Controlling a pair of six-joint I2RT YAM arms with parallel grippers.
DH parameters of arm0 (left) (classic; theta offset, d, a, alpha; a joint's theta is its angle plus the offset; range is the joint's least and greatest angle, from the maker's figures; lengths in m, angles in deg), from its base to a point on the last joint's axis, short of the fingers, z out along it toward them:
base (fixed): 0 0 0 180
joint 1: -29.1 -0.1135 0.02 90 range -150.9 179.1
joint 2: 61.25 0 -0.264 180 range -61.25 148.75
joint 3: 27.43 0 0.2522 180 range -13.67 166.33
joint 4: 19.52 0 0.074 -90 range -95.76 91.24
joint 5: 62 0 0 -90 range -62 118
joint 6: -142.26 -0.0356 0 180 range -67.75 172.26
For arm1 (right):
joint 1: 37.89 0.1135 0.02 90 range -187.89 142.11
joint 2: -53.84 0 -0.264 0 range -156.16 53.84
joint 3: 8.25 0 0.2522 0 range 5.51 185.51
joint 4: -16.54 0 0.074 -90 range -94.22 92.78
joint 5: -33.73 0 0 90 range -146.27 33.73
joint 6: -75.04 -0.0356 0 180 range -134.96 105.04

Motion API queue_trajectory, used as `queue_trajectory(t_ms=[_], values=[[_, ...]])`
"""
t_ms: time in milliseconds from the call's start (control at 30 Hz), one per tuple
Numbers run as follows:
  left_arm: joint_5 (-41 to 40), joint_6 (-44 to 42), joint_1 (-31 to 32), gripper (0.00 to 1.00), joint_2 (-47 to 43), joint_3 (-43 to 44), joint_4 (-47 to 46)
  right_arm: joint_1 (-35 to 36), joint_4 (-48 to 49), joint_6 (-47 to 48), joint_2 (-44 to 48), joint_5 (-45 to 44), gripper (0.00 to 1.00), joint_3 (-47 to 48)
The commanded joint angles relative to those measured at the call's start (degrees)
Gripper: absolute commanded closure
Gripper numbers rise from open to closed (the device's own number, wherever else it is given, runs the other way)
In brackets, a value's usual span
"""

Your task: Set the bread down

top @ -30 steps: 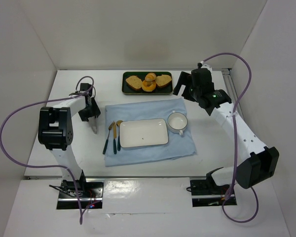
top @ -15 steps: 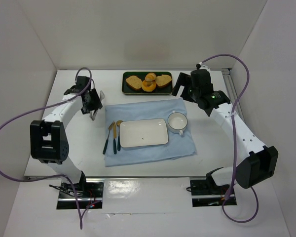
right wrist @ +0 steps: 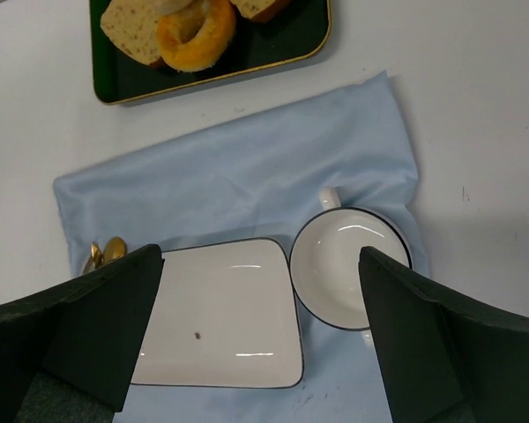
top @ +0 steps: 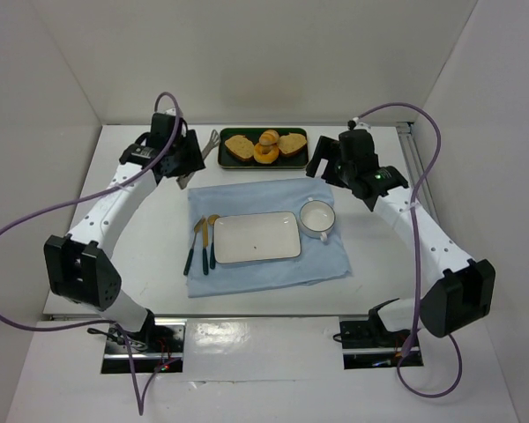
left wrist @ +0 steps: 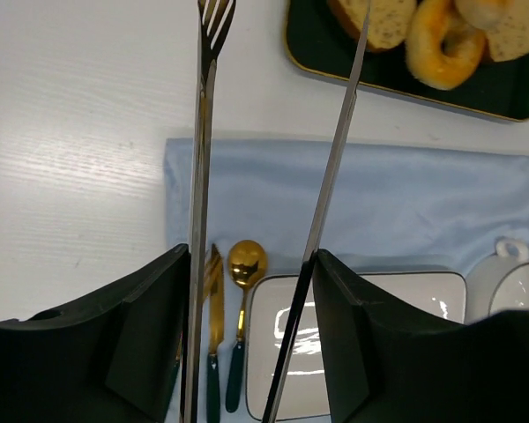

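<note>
A: Left gripper (left wrist: 251, 256), how do the jaws stand?

B: Clamped on the tongs (left wrist: 204, 132), one finger pressed against the outside of each metal arm. The two arms stand apart. One ends in fork-like tines.

A: And the right gripper (right wrist: 260, 254)?

B: Jaws wide apart. The wrist view looks straight down between them onto cloth, plate and cup.

A: Where is the bread (top: 270, 137)?

B: On the dark green tray (right wrist: 286, 44) at the far edge of the table. It sits between the two pale slices (top: 239, 146), just behind the orange doughnut (right wrist: 194, 57) and touching it. No tool is on it.

A: How do the tools lie relative to the tray?

B: The tong tips point at the tray's left edge, close beside it. Whether they touch cannot be told. The right gripper hangs just right of the tray, above the cloth's far right corner.

A: Describe the surface.

B: A white table (top: 159, 256), faintly grained. A light blue cloth (top: 273, 189) lies mid-table, near the tray. On it is a white rectangular plate (top: 256, 238), with a white cup (top: 317, 217) touching or nearly touching the plate's right end. Gold-headed cutlery (top: 201, 247) with dark handles lies side by side along the plate's left side.

A: And the room?

B: Plain white walls (top: 247, 53) stand on three sides, under even light.
</note>
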Motion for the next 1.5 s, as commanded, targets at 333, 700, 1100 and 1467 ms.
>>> queue_trajectory(t_ms=[333, 700, 1100, 1467], values=[[3.19, -4.02, 9.81, 0.32, 9.31, 10.66, -9.29, -2.73, 1.52, 2.88, 4.59, -0.48, 0.01, -1.74], [3.20, -5.69, 12.45, 0.32, 21.70, 19.11, -9.91, -6.51, 2.05, 3.94, 4.59, 2.34, 0.01, -1.21], [3.20, -6.22, 12.98, 0.32, 28.56, 23.23, -11.14, -8.89, 2.58, 3.94, 4.59, 4.71, 0.01, -2.35], [3.20, -7.27, 12.98, 0.32, 32.69, 28.60, -11.14, -10.56, 3.63, 3.94, 3.54, 6.47, 0.01, -3.49]])
